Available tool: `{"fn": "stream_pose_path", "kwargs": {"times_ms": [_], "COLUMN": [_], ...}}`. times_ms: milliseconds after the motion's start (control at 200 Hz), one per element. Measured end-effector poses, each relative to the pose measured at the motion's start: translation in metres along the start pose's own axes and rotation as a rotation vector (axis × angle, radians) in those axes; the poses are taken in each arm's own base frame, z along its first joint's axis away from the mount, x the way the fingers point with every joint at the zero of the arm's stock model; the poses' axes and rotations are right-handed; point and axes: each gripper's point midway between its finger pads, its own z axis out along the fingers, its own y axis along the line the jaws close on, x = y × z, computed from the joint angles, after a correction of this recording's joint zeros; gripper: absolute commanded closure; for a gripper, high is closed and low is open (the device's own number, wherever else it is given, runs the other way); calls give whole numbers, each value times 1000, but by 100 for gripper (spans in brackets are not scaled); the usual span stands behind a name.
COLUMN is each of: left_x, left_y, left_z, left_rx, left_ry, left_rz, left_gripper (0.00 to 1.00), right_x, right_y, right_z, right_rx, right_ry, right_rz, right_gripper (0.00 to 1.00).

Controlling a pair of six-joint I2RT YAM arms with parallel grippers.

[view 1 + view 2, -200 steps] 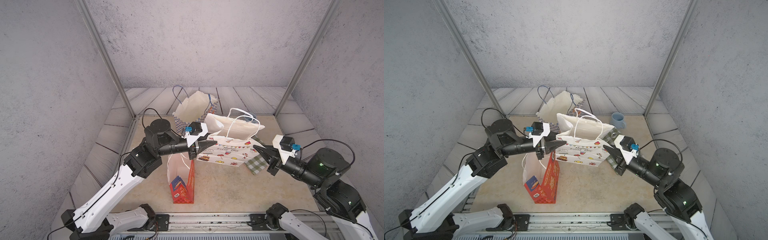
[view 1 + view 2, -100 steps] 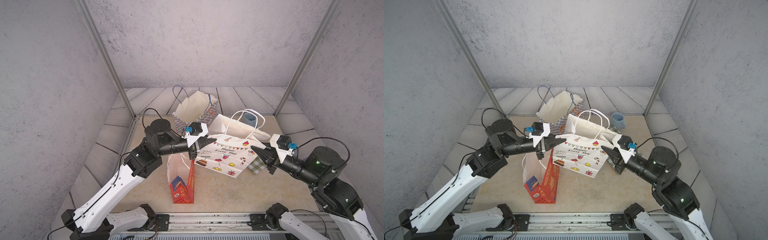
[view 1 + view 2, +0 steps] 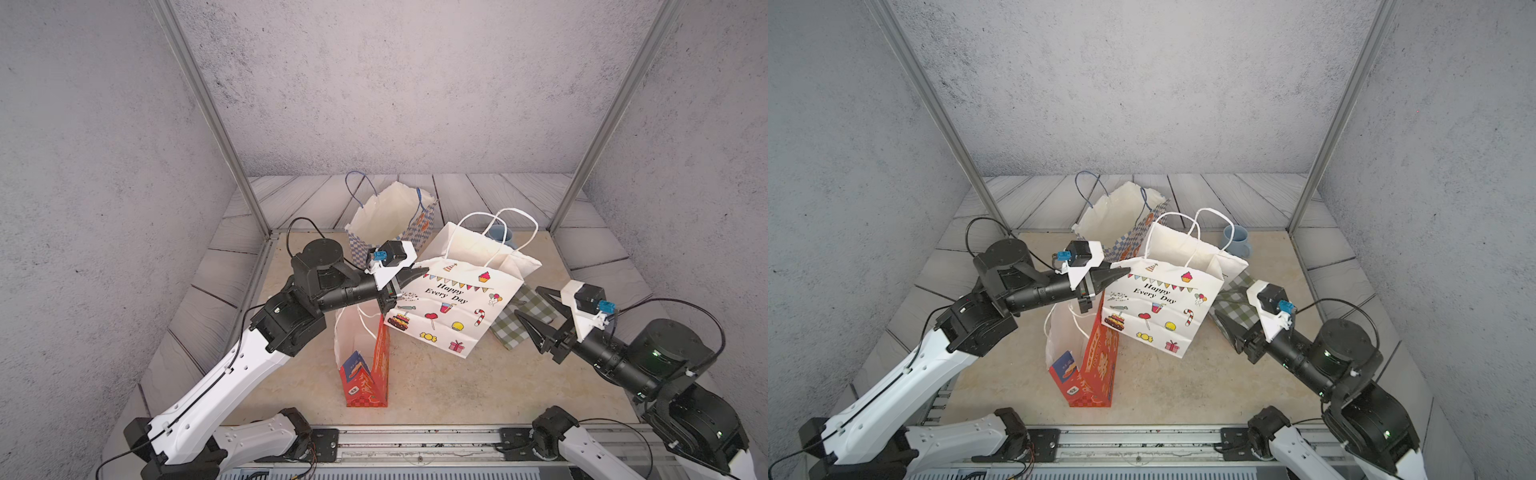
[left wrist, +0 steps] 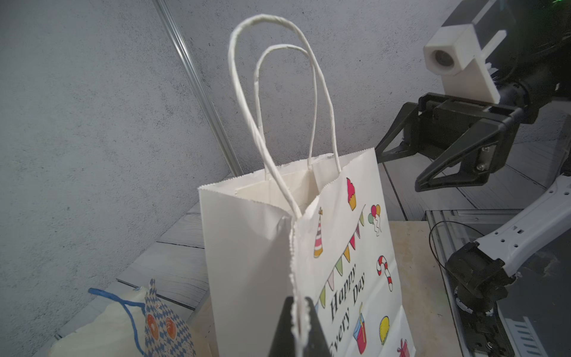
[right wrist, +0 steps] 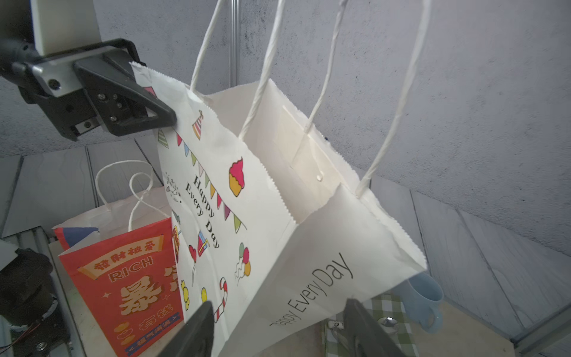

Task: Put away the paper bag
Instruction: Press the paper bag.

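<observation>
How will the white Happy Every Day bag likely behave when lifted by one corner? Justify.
Probably floppy: pinched at one top corner by the left gripper, the bag is tilted. Likely light: thin paper, nothing visible inside. The serrated rim might tear.

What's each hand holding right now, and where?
The left hand pinches the white party bag at its top rim corner; right hand is open, empty.

Beige tabletop (image 3: 457,386): red bag (image 3: 368,374), blue-checked bag (image 3: 390,216), green-checked cloth (image 3: 519,320), blue mug (image 3: 1236,245).

Before me, red printed bag (image 3: 365,374) standing open on beige tabletop (image 3: 436,395), blue-checked bag (image 3: 388,216) open behind it, pale blue mug (image 3: 1235,243) farther back, green checked cloth (image 3: 513,328) lying flat nearby.
</observation>
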Motion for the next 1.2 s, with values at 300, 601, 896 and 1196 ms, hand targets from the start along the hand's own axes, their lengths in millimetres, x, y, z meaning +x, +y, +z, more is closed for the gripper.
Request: {"fn": "stream_pose_path", "kwargs": {"times_ms": [300,601,896,1196], "left_x": [-4,-16,-24,-26], "left_y": [1,-5,-9,-12], "left_z": [2,1,1,1], "left_rx": [0,41,69,91], "left_ry": [-32,-83,-127,-135], "left_rz": [4,-27,-67,-102], "left_gripper": [100,100,100,95], "right_x": [7,-7,-29,-32], "right_y": [-5,8,23,34], "right_z": [5,50,43,40], "right_rx": [25,-98,-188,-252], "right_ry": [57,47,-51,-73], "right_rz": [121,155,65,15], "right_gripper": [17,25,52,85]}}
